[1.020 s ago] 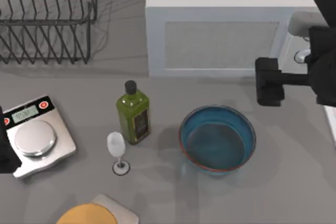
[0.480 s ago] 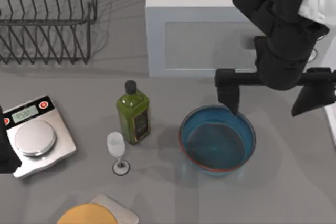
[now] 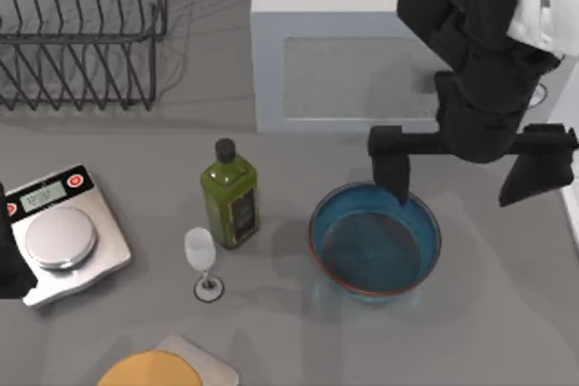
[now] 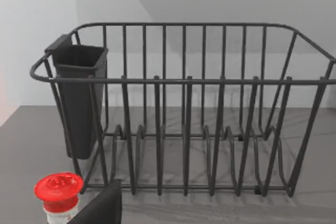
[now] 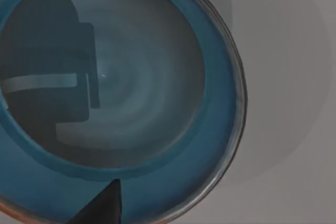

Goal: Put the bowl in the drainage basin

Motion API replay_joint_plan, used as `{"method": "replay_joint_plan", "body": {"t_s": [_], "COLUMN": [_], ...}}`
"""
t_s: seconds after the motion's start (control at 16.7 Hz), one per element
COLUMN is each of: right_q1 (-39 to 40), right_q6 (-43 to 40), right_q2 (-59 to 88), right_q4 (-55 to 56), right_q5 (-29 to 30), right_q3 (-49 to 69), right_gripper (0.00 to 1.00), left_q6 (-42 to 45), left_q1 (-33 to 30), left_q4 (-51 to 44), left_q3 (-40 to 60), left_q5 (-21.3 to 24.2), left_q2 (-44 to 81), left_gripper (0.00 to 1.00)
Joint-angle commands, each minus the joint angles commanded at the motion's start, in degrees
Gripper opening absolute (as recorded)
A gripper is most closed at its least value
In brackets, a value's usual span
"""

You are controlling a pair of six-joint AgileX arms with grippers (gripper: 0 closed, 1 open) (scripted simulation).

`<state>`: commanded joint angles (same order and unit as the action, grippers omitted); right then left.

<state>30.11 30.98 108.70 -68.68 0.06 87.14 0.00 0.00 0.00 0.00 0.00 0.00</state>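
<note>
The bowl (image 3: 375,240) sat on the grey table (image 3: 507,314), right of centre, upright and empty, so nothing of the transfer was done. My right gripper (image 3: 470,169) hung over its far rim with fingers spread wide, one fingertip (image 3: 394,178) at the rim's inner edge and the other out past the bowl on the right; it gripped nothing. I judged the grasp, the lift and the carry all remained.

The drainage basin (image 3: 81,33), a dark wire rack with a cutlery cup (image 4: 79,98) on one end, stood at the far left, well apart from the bowl. Between them stood a green bottle (image 3: 231,194) and a small wine glass (image 3: 202,258), and I judged a low carry could clip them. A kitchen scale (image 3: 59,237) lay at the left edge near my parked left arm (image 3: 11,259), whose fingers I could not make out.
</note>
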Motion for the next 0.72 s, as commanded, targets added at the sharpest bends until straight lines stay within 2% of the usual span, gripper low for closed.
{"method": "replay_joint_plan", "body": {"t_s": [0.42, 0.72], "right_q1": [0.2, 0.2], "right_q6": [0.2, 0.3], "right_q2": [4.9, 5.4], "right_q4": [17.2, 18.9], "right_q5": [0.0, 0.0], "right_q3": [-11.9, -13.3], "right_gripper": [1.00, 1.00], "left_q6": [0.0, 0.0], "left_q1": [0.0, 0.0], "left_q4": [0.0, 0.0], "left_q3": [0.0, 0.0], "left_q5": [0.0, 0.0], "left_q2": [0.0, 0.0], "left_gripper": [1.00, 1.00]}}
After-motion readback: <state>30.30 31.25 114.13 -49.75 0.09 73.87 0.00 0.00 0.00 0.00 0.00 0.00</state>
